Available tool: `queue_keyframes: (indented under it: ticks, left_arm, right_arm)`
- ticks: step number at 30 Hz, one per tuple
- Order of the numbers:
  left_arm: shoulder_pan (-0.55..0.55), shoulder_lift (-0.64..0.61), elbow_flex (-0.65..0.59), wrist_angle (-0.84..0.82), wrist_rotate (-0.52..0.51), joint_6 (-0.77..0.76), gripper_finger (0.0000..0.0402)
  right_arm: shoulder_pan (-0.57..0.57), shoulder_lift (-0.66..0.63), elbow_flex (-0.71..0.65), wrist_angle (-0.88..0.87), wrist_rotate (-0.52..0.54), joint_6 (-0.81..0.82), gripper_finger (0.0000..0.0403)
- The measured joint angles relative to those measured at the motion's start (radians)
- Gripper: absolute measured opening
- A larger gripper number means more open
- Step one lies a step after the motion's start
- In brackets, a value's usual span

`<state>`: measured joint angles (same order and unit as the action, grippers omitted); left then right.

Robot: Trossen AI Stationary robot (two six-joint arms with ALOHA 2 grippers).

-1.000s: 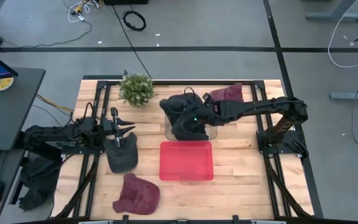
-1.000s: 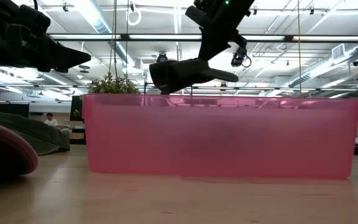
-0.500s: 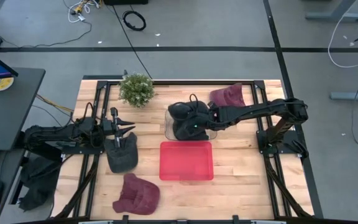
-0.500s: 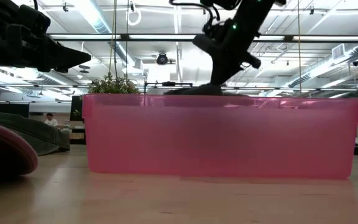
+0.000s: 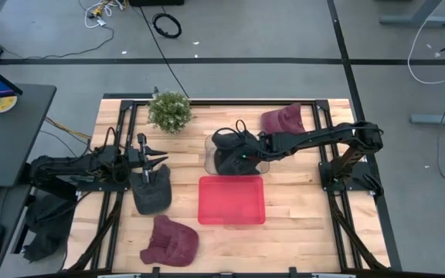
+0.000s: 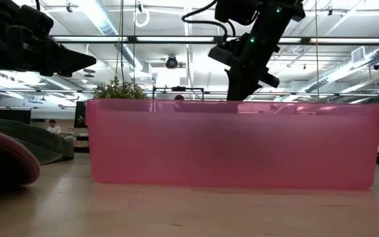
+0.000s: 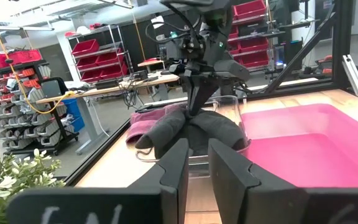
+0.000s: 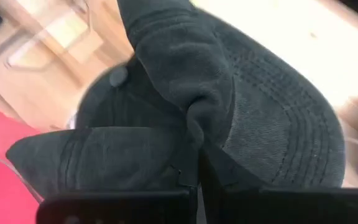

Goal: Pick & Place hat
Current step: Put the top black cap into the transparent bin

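landmark: pink bin [image 5: 232, 199], open top, sits on the wooden worktop [image 5: 292, 224]; fills most of the low view [image 6: 232, 141]
maroon cap, near: maroon cap [image 5: 170, 240] lies on the worktop at the near edge, off the pink bin's left corner, apart from it
grey cap: dark grey cap [image 5: 151, 191] on the worktop left of the pink bin, near it but not touching
left gripper: left gripper [image 5: 154, 161] hangs over the grey cap, left of the pink bin; fingers [image 7: 227, 171] stand narrow with a slim gap, nothing between them
clear bin: clear bin [image 5: 208, 154] just behind the pink bin, on its far side; whether the two touch, cannot tell
task hat: black cap [image 5: 232, 153] sits in the clear bin, partly draped over its rim; seen bunched up in the left wrist view [image 7: 191, 132]
right gripper: right gripper [image 5: 243, 154] down at the clear bin behind the pink bin, clamped on a fold of the black cap [image 8: 229, 118]
plant: small potted plant [image 5: 169, 110] at the far edge of the worktop, behind and left of the pink bin
maroon cap, far: second maroon cap [image 5: 281, 119] at the far edge, behind and right of the pink bin, beyond the clear bin
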<state>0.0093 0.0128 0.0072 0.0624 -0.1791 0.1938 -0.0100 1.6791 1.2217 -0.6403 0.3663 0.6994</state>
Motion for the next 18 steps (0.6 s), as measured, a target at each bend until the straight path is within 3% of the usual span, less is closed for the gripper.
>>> queue_keyframes:
  ticks: [18]
  left_arm:
    - [0.000, 0.000, 0.000, 0.000, 0.000, 0.000, 0.0067]
  right_arm:
    - [-0.086, 0.139, 0.004, -0.007, -0.133, -0.028, 0.0001]
